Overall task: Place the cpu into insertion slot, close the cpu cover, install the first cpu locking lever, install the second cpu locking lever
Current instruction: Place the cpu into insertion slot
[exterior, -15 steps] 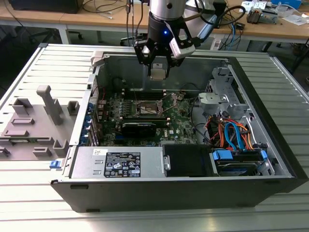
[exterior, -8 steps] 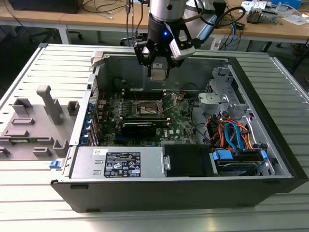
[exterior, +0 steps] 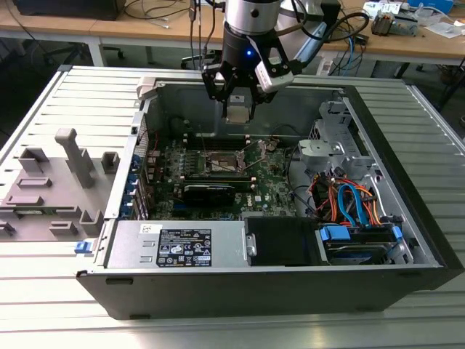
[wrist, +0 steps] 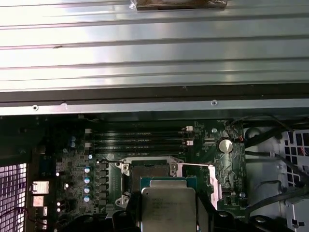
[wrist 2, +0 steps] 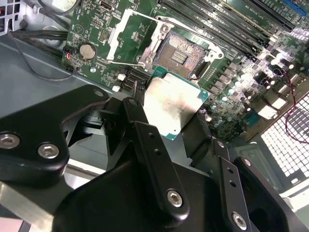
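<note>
1. between the black fingers point(wrist 2: 145, 130) of the gripper point(wrist 2: 171, 118), the cpu point(wrist 2: 175, 106) is clamped by two opposite edges, its silvery top turned toward the second wrist view. the jaws are closed only to the chip's width and hold nothing else.
2. just beyond the chip, in both wrist views, the insertion slot point(wrist 2: 186, 53) point(wrist: 149, 170) lies dark and bare, with no chip in it. the cpu and the slot are apart, and the chip hangs in the air over the board.
3. beside the slot, the cpu cover point(wrist 2: 118, 35) is swung back and open, with green board showing through its window, so the slot's mouth is free.
4. farther on, the long black memory slots point(wrist 2: 217, 24) run along one side of the slot, and a coin cell battery point(wrist 2: 87, 50) sits near the cover's far edge.
5. farthest out, in the exterior view, the gripper hangs over the back part of the open computer case point(exterior: 254, 291), above the motherboard point(exterior: 272, 182) and clear of everything on it.
6. as i judge it, the step in hand is the first one, carrying the cpu to the slot. the cover is not yet closed, and i cannot make out the locking levers well enough to speak of them.
7. seating the chip calls, i think, for squaring its edges with the slot's metal rim, keeping it level, and a gentle straight descent with no sideways drag across the contacts. the cover should stay out of the fingers' way.
</note>
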Robot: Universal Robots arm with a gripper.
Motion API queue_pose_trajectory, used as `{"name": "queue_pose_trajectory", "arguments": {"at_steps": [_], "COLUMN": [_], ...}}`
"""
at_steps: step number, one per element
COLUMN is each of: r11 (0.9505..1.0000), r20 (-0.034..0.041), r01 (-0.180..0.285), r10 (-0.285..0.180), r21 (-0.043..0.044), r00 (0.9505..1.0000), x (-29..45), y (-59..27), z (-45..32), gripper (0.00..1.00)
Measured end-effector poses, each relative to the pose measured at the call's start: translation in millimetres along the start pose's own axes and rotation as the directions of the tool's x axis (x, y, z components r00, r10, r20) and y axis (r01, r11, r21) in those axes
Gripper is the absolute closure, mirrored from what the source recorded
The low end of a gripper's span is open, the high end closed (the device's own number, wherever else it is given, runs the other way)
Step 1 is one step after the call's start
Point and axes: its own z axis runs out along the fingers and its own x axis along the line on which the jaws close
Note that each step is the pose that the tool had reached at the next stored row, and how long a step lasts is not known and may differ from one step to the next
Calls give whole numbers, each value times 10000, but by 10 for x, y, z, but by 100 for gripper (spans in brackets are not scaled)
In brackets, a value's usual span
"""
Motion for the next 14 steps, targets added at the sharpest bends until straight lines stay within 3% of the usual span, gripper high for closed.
{"name": "queue_pose_trajectory", "arguments": {"at_steps": [14], "r11": [10000], "r20": [0], "r01": [0], "r10": [0], "r21": [0], "r00": [10000], "x": [-1], "y": [-23], "z": [27], "gripper": [45]}}
